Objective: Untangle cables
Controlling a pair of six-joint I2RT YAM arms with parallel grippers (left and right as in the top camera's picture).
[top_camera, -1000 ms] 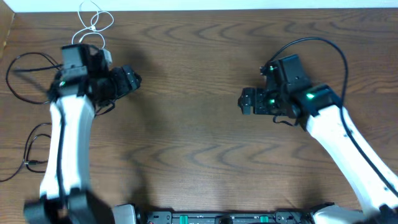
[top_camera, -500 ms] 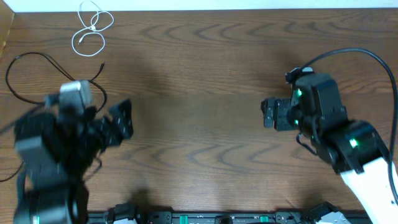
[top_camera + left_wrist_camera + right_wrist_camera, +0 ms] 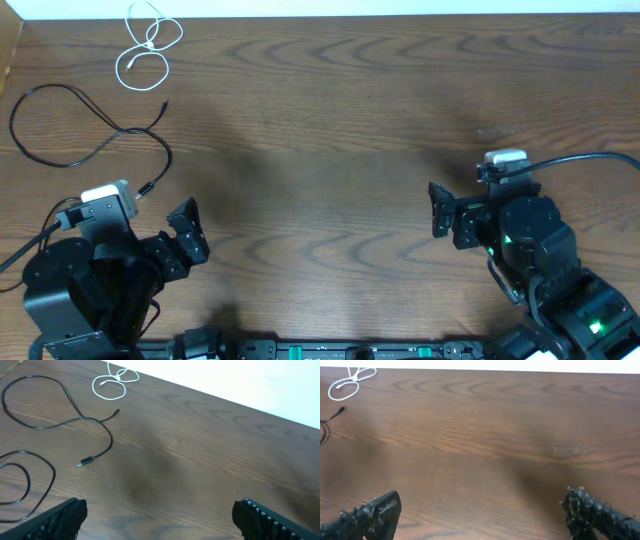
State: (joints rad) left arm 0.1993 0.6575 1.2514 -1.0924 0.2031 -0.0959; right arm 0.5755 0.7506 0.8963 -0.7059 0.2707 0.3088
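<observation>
- Table point(image 3: 330, 120): you have dark brown wood grain filling nearly every view, and it looks flat and matte.
- Room: a pale strip point(image 3: 400, 8) runs beyond the far edge. Nothing else of the room shows.
- Edges: the far edge runs straight across the top of the overhead view. A strip of lighter wood shows at the far left corner. The near edge is lined by the arms' bases.
- Open room: the middle and the far right of the table are bare wood.
- Left gripper point(image 3: 192, 232): at the near left, jaws spread wide, and your wrist view shows only table between them.
- Right gripper point(image 3: 438, 211): at the near right, jaws also spread wide and holding nothing.
- Long black cable point(image 3: 120, 128): on the left side, one big loop that crosses itself once, with both plugs lying free on the wood.
- Second black cable point(image 3: 52, 475): a loop at the near left, apart from the long one. The rest is out of frame.
- White cable point(image 3: 150, 44): small loose coils at the far left corner, apart from both black cables.
</observation>
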